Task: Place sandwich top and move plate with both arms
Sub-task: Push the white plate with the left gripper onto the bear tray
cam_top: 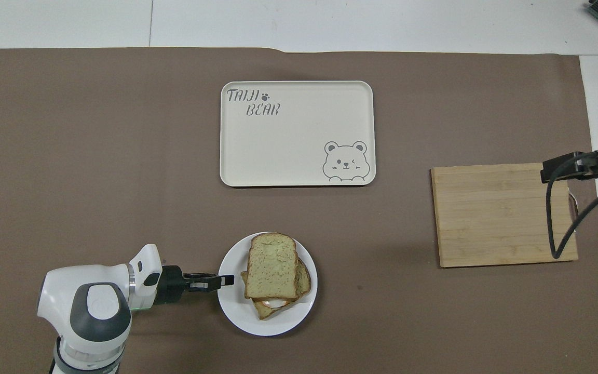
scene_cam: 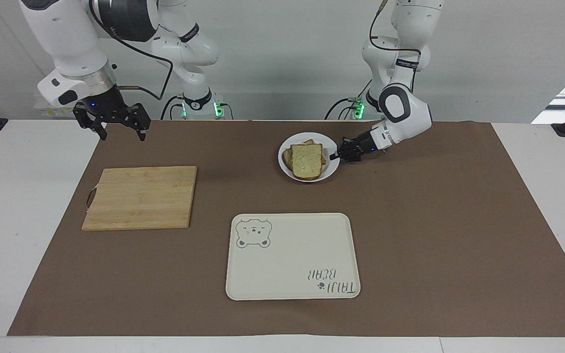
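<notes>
The left black claw (scene_cam: pixel 335 156) pinched the small round white plate (scene_cam: pixel 331 171) at its three-o'clock rim in the facing view; a one-sided lift could tip the speckled bread slice (scene_cam: pixel 307 161) (the right claw (scene_cam: pixel 112 123) hung spread, waiting).

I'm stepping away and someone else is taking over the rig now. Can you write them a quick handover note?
Left gripper: shut on the plate rim, at the left arm's end of it.
Right gripper: open, waiting in the air above the cutting board, by its edge away from the robots.
Done: sandwich top lies on the stack on the plate.
Left: move the plate, probably to the tray, which is farther from the robots.
</notes>
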Available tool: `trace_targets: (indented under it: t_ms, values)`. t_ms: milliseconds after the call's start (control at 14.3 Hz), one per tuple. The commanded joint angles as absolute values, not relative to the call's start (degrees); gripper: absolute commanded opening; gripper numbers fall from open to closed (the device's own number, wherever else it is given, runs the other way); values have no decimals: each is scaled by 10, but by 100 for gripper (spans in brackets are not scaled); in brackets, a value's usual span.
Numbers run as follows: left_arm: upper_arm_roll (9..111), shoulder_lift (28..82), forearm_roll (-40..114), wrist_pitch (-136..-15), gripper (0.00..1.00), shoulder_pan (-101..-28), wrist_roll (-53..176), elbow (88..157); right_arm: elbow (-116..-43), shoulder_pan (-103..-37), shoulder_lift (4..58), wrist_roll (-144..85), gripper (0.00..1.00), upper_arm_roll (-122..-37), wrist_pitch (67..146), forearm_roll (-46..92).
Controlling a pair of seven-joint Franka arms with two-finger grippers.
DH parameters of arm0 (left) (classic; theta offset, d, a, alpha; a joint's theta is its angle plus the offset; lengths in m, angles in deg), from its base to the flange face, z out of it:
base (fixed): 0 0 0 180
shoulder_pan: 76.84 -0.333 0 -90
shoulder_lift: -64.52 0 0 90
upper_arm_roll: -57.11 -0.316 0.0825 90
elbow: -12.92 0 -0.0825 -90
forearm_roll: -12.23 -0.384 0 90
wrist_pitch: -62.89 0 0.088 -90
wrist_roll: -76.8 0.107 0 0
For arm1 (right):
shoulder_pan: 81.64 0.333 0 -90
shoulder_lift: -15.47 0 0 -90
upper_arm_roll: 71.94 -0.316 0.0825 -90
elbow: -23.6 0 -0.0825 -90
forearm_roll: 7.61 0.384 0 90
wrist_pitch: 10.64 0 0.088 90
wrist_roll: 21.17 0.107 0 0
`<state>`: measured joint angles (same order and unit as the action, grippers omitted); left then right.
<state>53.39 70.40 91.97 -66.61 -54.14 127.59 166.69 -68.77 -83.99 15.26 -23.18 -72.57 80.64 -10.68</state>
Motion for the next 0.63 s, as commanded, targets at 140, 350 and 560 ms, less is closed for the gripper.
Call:
trace_targets:
  t_ms: [140, 350, 560]
  values:
    - [527, 702, 957, -554, 0, -619, 1287, 1641, -674, -842, 161, -223, 100, -729, 794, -110]
    - [527, 672, 959, -502, 0, -667, 1289, 1577, -674, -842, 161, -223, 100, -729, 794, -110]
    - [526, 622, 1013, -525, 0, -663, 1288, 1494, -674, -842, 161, -223, 100, -729, 794, -110]
